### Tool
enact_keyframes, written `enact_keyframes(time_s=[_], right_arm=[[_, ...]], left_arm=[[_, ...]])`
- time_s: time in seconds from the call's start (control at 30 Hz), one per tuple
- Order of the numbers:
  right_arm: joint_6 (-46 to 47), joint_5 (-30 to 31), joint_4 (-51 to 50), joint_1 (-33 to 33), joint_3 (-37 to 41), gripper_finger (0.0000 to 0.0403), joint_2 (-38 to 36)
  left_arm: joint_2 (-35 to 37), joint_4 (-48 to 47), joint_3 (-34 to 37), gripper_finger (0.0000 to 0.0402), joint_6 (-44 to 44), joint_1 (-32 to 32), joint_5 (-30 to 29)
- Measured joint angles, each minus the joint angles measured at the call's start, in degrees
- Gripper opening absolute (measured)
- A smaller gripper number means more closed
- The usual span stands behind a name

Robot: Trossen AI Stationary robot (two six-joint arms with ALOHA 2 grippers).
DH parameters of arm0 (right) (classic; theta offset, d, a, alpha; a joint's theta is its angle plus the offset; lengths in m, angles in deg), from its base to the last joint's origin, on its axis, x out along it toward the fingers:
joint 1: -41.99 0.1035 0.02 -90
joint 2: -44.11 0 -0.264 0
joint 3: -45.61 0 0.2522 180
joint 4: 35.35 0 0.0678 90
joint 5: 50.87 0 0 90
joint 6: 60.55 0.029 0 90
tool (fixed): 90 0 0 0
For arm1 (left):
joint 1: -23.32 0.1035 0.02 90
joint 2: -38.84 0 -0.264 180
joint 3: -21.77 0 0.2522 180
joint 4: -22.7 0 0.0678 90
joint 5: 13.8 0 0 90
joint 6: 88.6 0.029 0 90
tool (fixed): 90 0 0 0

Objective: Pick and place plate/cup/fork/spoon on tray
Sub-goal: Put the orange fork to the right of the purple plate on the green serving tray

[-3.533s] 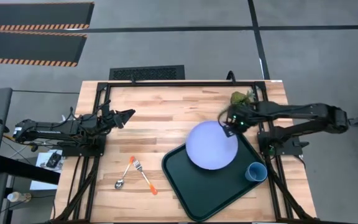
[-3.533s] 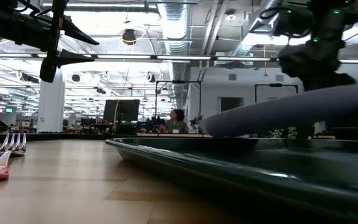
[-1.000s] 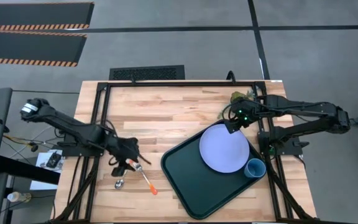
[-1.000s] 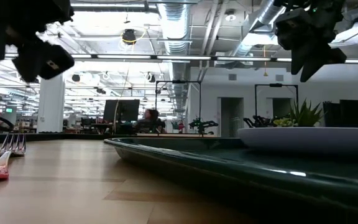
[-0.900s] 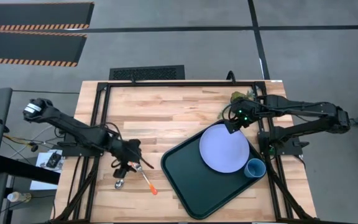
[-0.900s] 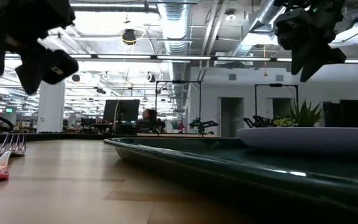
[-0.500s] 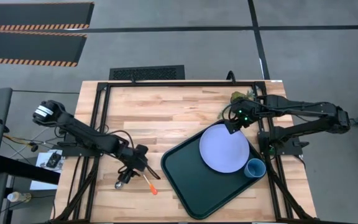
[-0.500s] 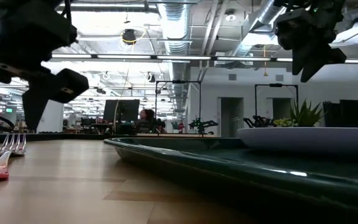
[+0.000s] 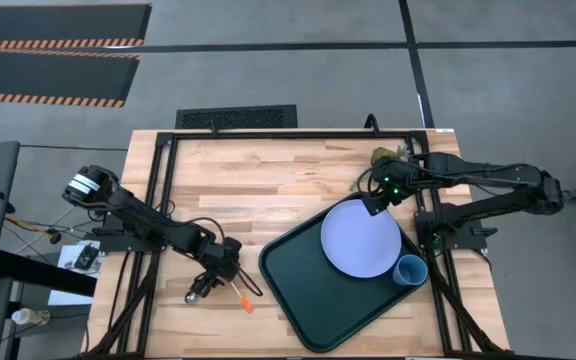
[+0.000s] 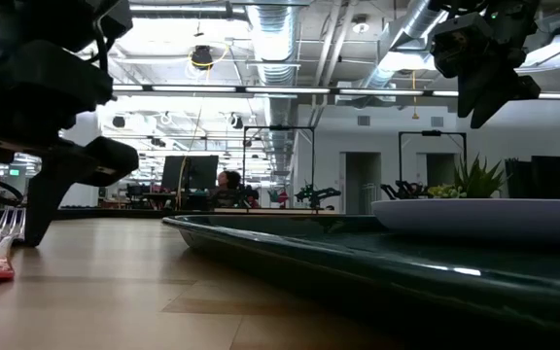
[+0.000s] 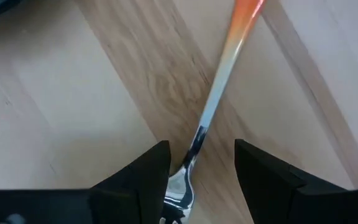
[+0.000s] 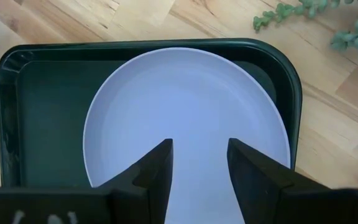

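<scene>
jaws apart on both arms: left gripper (image 11: 196,163) straddles the fork (image 11: 213,106) on the table (image 9: 268,190); right gripper (image 12: 197,163) hangs over the plate (image 9: 360,237) in the tray (image 9: 298,290). fork looks light, stiff, thin and slippery; best pinched across its neck.

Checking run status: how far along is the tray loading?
Done: plate and cup sit on the tray. In hand: left gripper is down with open fingers straddling the fork. Left: fork and spoon, both on the table.
</scene>
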Motion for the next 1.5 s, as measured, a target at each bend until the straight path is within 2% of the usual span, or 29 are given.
enact_keyframes(time_s=[0.17, 0.4, 0.47, 0.73, 1.0, 1.13, 1.27, 1.4, 1.5], right_arm=[[0.03, 0.0, 0.0, 0.0, 0.0, 0.0171, 0.0], [0.04, 0.02, 0.04, 0.0, 0.0, 0.0165, 0.0], [0.03, 0.04, 0.07, 0.0, 0.0, 0.0164, 0.0], [-0.21, 0.09, 1.06, 0.0, 0.02, 0.0163, 0.0], [-2.52, 0.11, 5.26, 0.0, 0.02, 0.0159, 0.0], [-3.06, 0.13, 6.48, 0.02, 0.02, 0.0159, 0.0], [-3.82, 0.12, 6.92, 0.03, 0.02, 0.0158, 0.0], [-3.84, 0.24, 9.89, 0.77, 0.02, 0.0159, 0.0], [-3.83, 0.24, 13.73, 1.76, 0.02, 0.0162, 0.01]], left_arm=[[-0.57, 0.13, 0.0, 0.0141, -1.54, -0.02, -0.92], [-0.43, -0.32, -0.65, 0.0024, -7.19, 0.09, -1.33], [-0.57, -0.94, -1.42, 0.0009, -9.76, 0.11, -1.26], [-0.75, -1.82, -6.88, 0.0004, -22.36, 0.0, 4.01], [-0.66, -18.46, -16.21, 0.0002, -36.36, -0.67, 3.85], [-0.56, -22.39, -19.27, 0.0002, -41.01, -2.09, 7.74], [-0.53, -27.11, -21.17, 0.0001, -51.72, -4.0, 10.3], [0.87, -28.64, -22.26, 0.0001, -63.35, -6.29, 8.16], [3.3, -28.74, -22.38, 0.0001, -74.21, -7.58, 1.81]])
